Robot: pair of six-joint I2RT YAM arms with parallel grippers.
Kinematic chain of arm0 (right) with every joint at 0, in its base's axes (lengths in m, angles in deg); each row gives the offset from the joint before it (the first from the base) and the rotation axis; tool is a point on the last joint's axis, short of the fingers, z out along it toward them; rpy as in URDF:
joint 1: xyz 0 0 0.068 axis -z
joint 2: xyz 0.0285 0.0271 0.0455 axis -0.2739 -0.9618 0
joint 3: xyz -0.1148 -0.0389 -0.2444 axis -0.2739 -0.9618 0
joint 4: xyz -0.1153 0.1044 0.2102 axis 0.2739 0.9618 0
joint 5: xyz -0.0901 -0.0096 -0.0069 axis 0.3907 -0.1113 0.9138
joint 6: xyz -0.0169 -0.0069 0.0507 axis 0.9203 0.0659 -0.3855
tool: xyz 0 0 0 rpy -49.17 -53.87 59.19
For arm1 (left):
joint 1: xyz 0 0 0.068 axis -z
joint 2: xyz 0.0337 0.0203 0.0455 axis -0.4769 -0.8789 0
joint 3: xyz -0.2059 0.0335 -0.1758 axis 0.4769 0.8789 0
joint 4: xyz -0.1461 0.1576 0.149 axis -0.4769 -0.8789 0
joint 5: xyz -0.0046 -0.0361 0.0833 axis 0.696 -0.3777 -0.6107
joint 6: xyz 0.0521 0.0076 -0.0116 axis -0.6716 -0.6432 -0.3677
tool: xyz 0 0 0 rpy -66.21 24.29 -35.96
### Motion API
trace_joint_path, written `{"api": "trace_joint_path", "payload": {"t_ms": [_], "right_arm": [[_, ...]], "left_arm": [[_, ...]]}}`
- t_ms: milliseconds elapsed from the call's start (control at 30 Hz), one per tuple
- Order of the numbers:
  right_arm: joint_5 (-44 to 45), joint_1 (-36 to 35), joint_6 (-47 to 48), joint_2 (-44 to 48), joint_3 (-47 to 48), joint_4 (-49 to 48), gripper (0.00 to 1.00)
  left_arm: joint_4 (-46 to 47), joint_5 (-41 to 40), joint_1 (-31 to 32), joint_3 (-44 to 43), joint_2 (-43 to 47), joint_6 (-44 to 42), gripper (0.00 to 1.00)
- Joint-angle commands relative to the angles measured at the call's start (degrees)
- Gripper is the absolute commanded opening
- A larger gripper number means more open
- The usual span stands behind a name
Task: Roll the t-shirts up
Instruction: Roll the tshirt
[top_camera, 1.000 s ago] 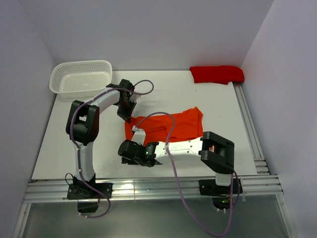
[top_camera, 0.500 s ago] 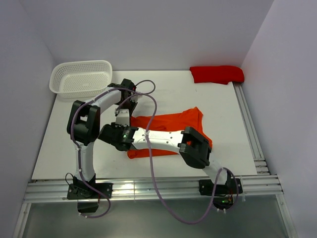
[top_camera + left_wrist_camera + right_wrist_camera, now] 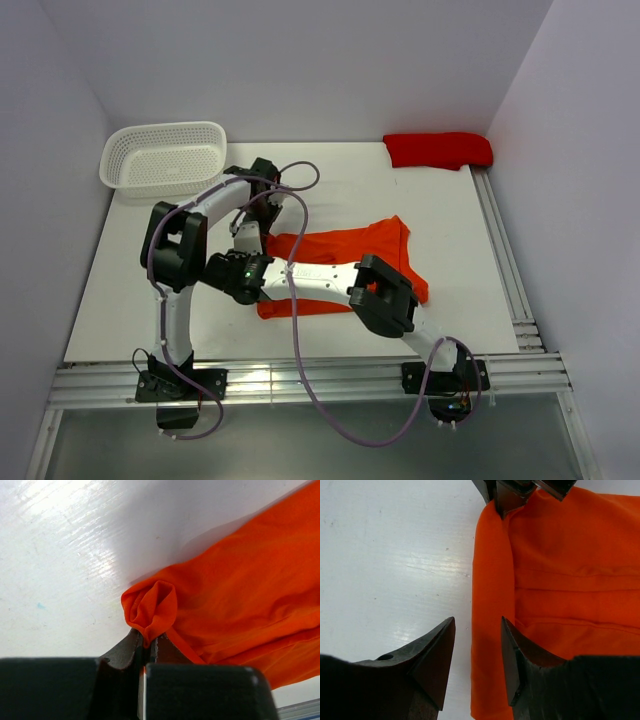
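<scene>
Moved: since a second ago your right arm has swung leftward across the t-shirt [image 3: 385, 243]. That carried the right gripper [image 3: 238, 273] from the shirt's near edge to its left edge. In the last half second it has shifted only slightly.
Left gripper: your left gripper [image 3: 151, 647] is clenched on a bunched corner of the orange fabric. In its wrist view a small fold bulges out just past the fingertips.
Right gripper: released, with the fingers spread. In its wrist view they straddle the shirt's left edge, one finger over bare table [image 3: 450, 220] and the other over cloth. You cannot tell from these views whether either finger touches down.
Grippers together: your two grippers sit near each other on the same left edge, the left one at the far corner and the right one nearer the bases. The left fingertips show at the top of the right wrist view.
T-shirt: it lies spread across the middle of the table, partly hidden under your right arm. Creases run across it in bands, and its far-left corner is pinched.
Basket: the white basket [image 3: 163, 127] stands at the far left corner, well apart from the shirt.
Red cloth: a folded red cloth [image 3: 437, 150] lies at the far right edge of the table.
</scene>
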Motion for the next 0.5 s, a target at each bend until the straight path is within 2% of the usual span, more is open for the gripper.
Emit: {"api": "trace_joint_path", "payload": {"t_ms": [0, 133, 467], "right_arm": [[2.7, -0.1, 0.6, -1.3, 1.7, -0.2, 0.49], [1.9, -0.1, 0.2, -3.4, 3.1, 1.7, 0.49], [-0.5, -0.1, -4.6, -6.0, 2.8, 6.2, 0.49]], "left_arm": [[-0.5, -0.8, 0.7, -2.5, -1.0, 0.5, 0.02], [-0.9, -1.1, 0.8, -3.3, -1.5, 0.7, 0.02], [-2.5, -0.7, 0.8, -6.1, -2.4, 0.9, 0.13]]}}
